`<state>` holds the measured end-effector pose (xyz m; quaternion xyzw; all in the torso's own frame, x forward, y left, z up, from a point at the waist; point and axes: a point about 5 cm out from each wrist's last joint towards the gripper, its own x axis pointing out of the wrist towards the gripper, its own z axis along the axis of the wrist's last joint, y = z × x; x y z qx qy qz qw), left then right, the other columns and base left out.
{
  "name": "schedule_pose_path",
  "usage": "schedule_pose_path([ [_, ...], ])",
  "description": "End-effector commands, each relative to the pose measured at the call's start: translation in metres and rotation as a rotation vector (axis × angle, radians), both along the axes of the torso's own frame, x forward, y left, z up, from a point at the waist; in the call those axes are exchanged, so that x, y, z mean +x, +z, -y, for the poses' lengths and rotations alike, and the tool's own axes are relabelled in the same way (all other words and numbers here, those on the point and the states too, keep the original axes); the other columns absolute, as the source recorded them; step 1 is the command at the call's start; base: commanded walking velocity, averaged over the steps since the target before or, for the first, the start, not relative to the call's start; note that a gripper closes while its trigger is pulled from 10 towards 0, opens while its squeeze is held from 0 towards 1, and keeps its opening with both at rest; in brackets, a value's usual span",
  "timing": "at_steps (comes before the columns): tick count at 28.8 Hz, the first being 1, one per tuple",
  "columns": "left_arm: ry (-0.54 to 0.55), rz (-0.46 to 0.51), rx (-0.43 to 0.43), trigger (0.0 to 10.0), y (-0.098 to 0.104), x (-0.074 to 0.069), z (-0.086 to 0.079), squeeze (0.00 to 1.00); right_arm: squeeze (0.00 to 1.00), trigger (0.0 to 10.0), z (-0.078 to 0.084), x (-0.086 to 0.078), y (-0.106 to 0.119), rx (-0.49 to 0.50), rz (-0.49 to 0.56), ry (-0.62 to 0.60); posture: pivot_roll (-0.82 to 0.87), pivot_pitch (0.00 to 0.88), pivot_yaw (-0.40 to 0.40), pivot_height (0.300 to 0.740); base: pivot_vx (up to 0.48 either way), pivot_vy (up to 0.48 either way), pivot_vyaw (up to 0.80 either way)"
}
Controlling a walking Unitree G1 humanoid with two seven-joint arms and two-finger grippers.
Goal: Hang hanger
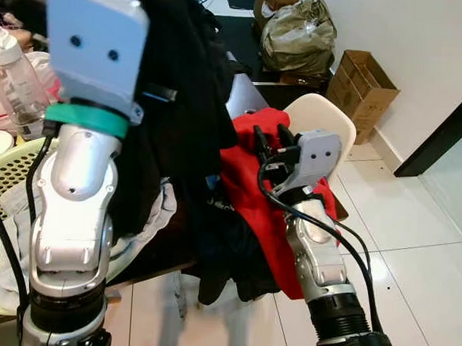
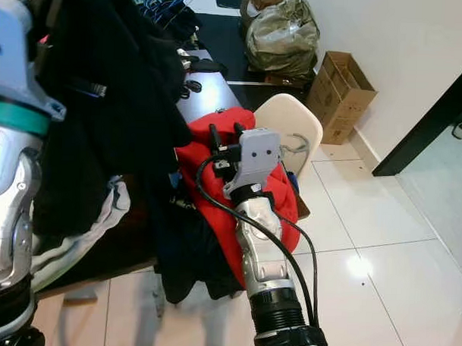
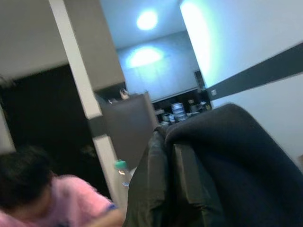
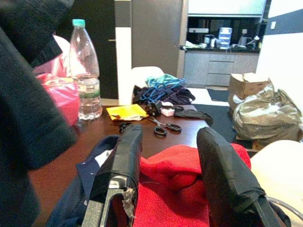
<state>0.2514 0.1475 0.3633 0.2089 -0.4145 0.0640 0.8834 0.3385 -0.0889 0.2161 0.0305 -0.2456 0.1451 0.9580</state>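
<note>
A black garment point(image 1: 180, 103) hangs from my raised left arm point(image 1: 95, 39), whose fingers are hidden behind the wrist housing. In the left wrist view the same black cloth point(image 3: 227, 165) bulks up close. No hanger can be made out under it. My right gripper point(image 1: 269, 136) is open, its two black fingers point(image 4: 128, 156) spread just above a red garment point(image 4: 175, 175). The red garment point(image 1: 250, 181) is draped over the table's edge, on top of dark blue clothing point(image 1: 228, 249).
A dark wooden table point(image 2: 207, 92) carries scissors point(image 4: 165, 126), a water bottle point(image 4: 85, 71) and a pile of blue-green hangers point(image 4: 163, 84). A white chair point(image 1: 324, 115) stands behind the red garment. A cardboard box point(image 1: 361, 85) and a bag point(image 1: 296, 35) sit by the wall. A person in pink point(image 3: 57, 198) is nearby.
</note>
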Motion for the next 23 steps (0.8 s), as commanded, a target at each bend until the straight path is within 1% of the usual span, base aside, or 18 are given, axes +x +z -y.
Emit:
schedule_pose_path([
  [1,0.021,0.051,0.033,10.0,0.003,-0.006,0.001,0.0,0.0,10.0,0.005,-0.001,-0.003,0.011,-0.009,-0.016,0.11,0.067,0.011,0.74,0.0,0.0,0.0],
  [4,0.035,0.109,0.113,10.0,0.011,-0.003,0.001,0.0,0.0,10.0,0.002,0.002,-0.002,0.012,-0.006,-0.012,0.12,0.064,0.004,0.74,-0.101,0.0,0.0],
  [8,0.03,0.123,0.135,10.0,0.013,0.0,0.001,0.0,0.0,10.0,0.0,0.003,-0.001,0.013,-0.005,-0.009,0.13,0.063,0.003,0.74,-0.291,0.0,0.0],
  [10,0.031,0.127,0.135,10.0,0.015,0.001,-0.001,0.0,0.0,10.0,0.0,0.003,-0.001,0.017,-0.005,-0.01,0.12,0.062,0.004,0.74,0.0,0.0,0.0],
  [14,0.045,0.16,0.166,10.0,0.022,0.002,-0.004,0.0,0.0,10.0,0.001,0.003,-0.001,0.023,-0.008,-0.022,0.12,0.061,0.002,0.74,0.0,0.0,0.0],
  [16,0.05,0.164,0.173,10.0,0.023,0.004,-0.005,0.0,0.0,10.0,0.001,0.003,-0.002,0.022,-0.008,-0.026,0.12,0.059,0.005,0.74,0.0,0.0,0.0],
  [17,0.044,0.154,0.16,10.0,0.023,0.006,-0.006,0.0,0.0,10.0,0.002,0.003,-0.002,0.021,-0.009,-0.031,0.11,0.058,0.006,0.74,0.0,0.0,0.0],
  [18,0.031,0.133,0.128,10.0,0.022,0.009,-0.008,0.0,0.0,10.0,0.003,0.003,-0.002,0.021,-0.014,-0.041,0.11,0.057,0.007,0.74,0.0,0.0,-0.54],
  [19,0.031,0.133,0.128,10.0,0.022,0.009,-0.008,0.0,0.0,10.0,0.003,0.003,-0.002,0.021,-0.014,-0.041,0.11,0.057,0.007,0.74,0.0,0.0,-0.54],
  [20,0.022,0.118,0.106,10.0,0.02,0.011,-0.009,0.0,0.0,10.0,0.004,0.004,-0.002,0.02,-0.018,-0.048,0.11,0.057,0.007,0.74,0.0,0.0,-0.54],
  [23,0.006,0.107,0.114,10.0,0.017,0.013,-0.007,0.0,0.0,10.0,0.007,0.005,-0.003,0.035,-0.027,-0.059,0.1,0.057,0.007,0.74,0.0,0.0,-0.8],
])
